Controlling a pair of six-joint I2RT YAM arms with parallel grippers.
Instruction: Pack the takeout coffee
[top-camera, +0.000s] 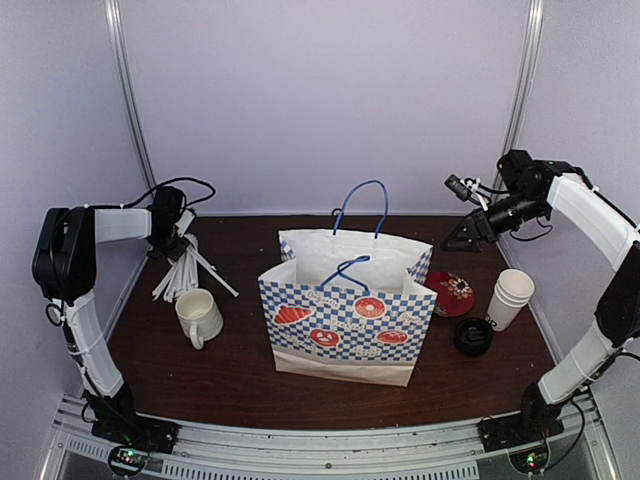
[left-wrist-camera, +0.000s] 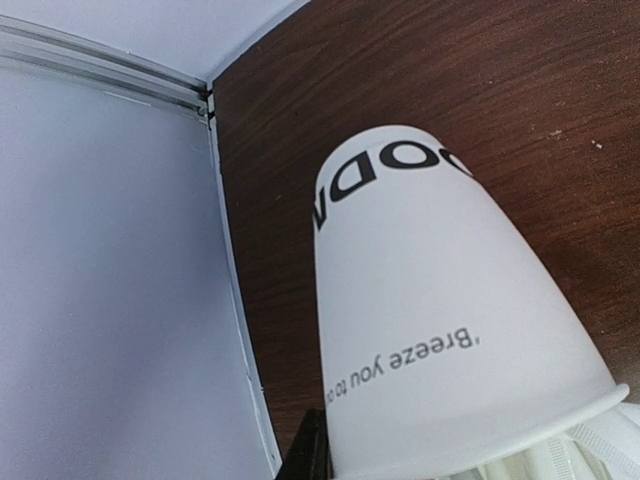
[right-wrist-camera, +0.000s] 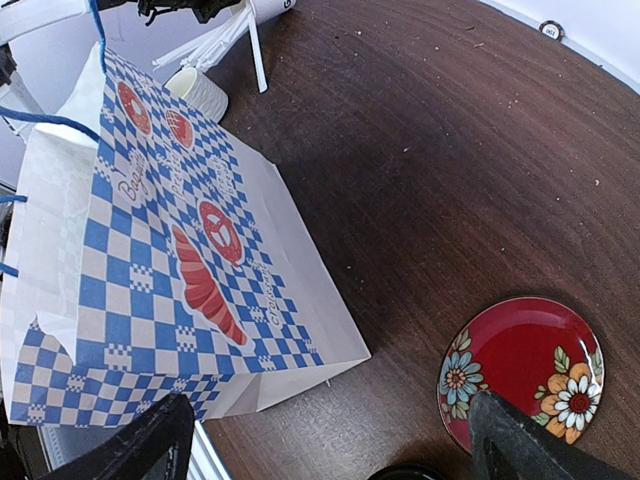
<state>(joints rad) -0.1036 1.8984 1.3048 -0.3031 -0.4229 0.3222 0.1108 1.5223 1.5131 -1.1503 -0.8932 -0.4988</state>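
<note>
The upright takeout cups (top-camera: 511, 297) stand at the right of the counter (top-camera: 230, 380), just beside their black lid (top-camera: 473, 336), below and base-ward of the empty, wide-open right pincer (top-camera: 465, 236), the nearer arm, while the left pincer (top-camera: 172, 243) is pinched shut, seemingly on the straw cup (left-wrist-camera: 440, 320), far left.

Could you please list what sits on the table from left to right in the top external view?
Mug → bag → plate → cups
</note>
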